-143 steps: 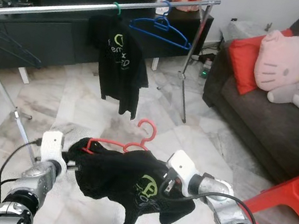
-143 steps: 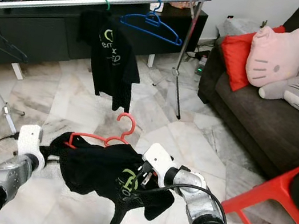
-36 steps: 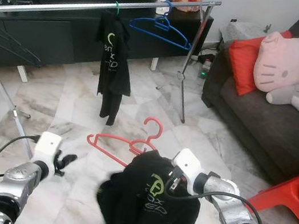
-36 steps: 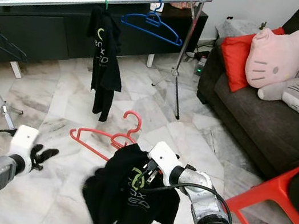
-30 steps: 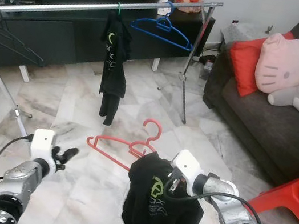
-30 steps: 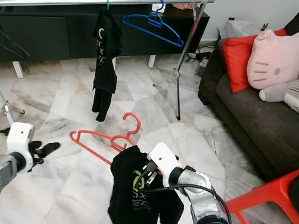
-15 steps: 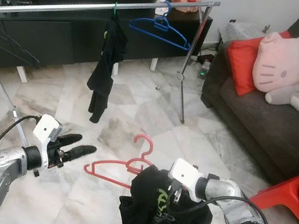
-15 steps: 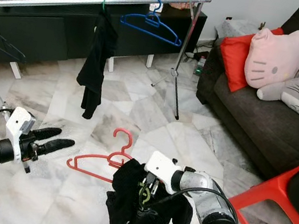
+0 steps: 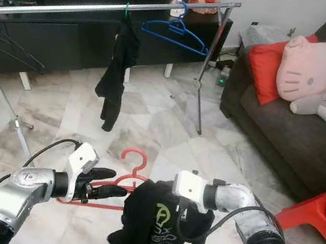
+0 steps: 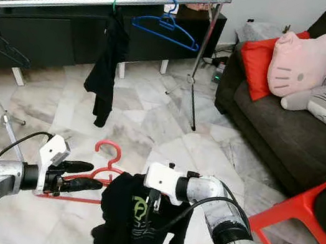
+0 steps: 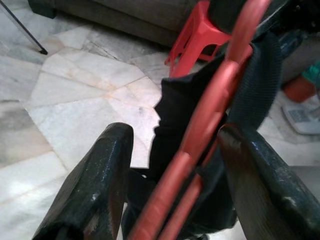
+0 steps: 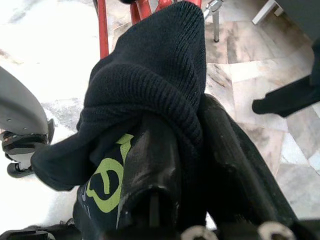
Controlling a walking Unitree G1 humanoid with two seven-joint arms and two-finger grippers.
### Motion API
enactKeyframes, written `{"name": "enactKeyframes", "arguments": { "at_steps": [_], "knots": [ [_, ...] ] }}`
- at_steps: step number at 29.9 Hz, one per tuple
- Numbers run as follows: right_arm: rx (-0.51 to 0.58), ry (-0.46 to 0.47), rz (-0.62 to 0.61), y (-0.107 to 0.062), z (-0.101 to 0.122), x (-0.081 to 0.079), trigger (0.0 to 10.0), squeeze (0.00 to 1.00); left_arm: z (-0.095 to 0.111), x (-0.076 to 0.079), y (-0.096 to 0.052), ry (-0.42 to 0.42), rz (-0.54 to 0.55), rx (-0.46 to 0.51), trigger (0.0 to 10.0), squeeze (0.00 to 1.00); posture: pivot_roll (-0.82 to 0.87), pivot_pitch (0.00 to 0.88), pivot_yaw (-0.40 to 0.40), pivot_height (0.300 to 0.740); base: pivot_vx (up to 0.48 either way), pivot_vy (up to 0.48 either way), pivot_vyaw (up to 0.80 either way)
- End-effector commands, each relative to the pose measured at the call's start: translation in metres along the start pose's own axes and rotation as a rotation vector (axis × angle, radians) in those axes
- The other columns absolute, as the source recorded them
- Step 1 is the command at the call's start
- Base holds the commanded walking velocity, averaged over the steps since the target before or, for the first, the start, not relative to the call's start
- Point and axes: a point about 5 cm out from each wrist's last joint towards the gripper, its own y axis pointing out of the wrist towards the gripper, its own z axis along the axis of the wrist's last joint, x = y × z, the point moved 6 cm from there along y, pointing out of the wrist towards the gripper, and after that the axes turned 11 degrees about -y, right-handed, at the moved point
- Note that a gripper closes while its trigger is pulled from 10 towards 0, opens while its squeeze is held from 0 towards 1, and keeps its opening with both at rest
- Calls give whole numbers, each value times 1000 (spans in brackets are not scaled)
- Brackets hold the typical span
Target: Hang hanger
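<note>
A red hanger [image 9: 140, 167] hangs tilted low over the marble floor, with a black shirt [image 9: 152, 234] bearing a green logo bunched on its right end. My left gripper [image 9: 117, 183] is open, and the hanger's arm [image 11: 220, 90] runs between its two fingers [image 11: 100, 170]. My right gripper [image 9: 187, 218] is shut on the black shirt [image 12: 150, 80], its fingers mostly buried in the cloth. Beyond stands a silver clothes rail [image 9: 76, 7] carrying an empty blue hanger [image 9: 177, 33] and a dark garment [image 9: 118, 73] on a green hook.
The rail's legs stand at left [image 9: 2, 100] and centre-right [image 9: 200, 97]. A dark sofa [image 9: 294, 132] with a red cushion and plush toys fills the right side. A red stool [image 9: 317, 212] stands near my right arm. A black TV cabinet [image 9: 52, 33] runs behind the rail.
My left gripper has moved right and now straddles the red hanger's arm. The right gripper shifted left with the shirt. The garment on the rail hangs about as before.
</note>
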Motion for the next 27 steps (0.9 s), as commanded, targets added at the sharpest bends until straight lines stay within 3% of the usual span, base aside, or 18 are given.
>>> {"name": "enactKeyframes", "arguments": {
  "at_steps": [1,3,17,18,19,20,21,22,24,26,27],
  "knots": [
    [3,-51,26,1,4,1,10000,0,-4,2,4,11,-21,-33,10000,0,-1,0,-53,740,0,0,0],
    [-22,-74,56,3,0,-5,10000,0,-4,6,6,29,-48,-49,10000,0,6,0,-55,740,0,0,0],
    [-1,-80,49,5,4,-3,10000,0,-23,8,3,56,-77,-171,10000,0,10,0,-49,740,0,0,0],
    [2,-80,50,5,4,-3,10000,0,-23,8,4,55,-78,-170,8745,0,10,0,-49,740,0,0,0],
    [3,-81,50,5,5,-3,10000,0,-23,9,5,55,-80,-170,8745,0,10,0,-49,740,0,0,0],
    [3,-81,51,5,5,-3,10000,0,-23,9,5,55,-81,-170,7843,0,9,0,-50,740,0,0,0],
    [2,-82,53,5,5,-4,10000,0,-24,9,6,55,-82,-172,7843,0,9,0,-50,740,0,0,0],
    [2,-83,53,5,5,-4,10000,0,-24,9,7,57,-82,-172,6902,0,9,0,-50,740,0,0,0],
    [2,-82,50,6,5,-3,10000,0,-24,9,8,58,-81,-175,6824,0,10,0,-49,740,0,0,0],
    [5,-80,51,6,5,-3,10000,0,-24,7,9,57,-74,-172,4510,0,9,0,-50,740,0,0,0],
    [6,-79,52,6,6,-4,10000,0,-24,7,10,54,-69,-169,4510,0,9,0,-50,740,0,0,0]
  ]
}}
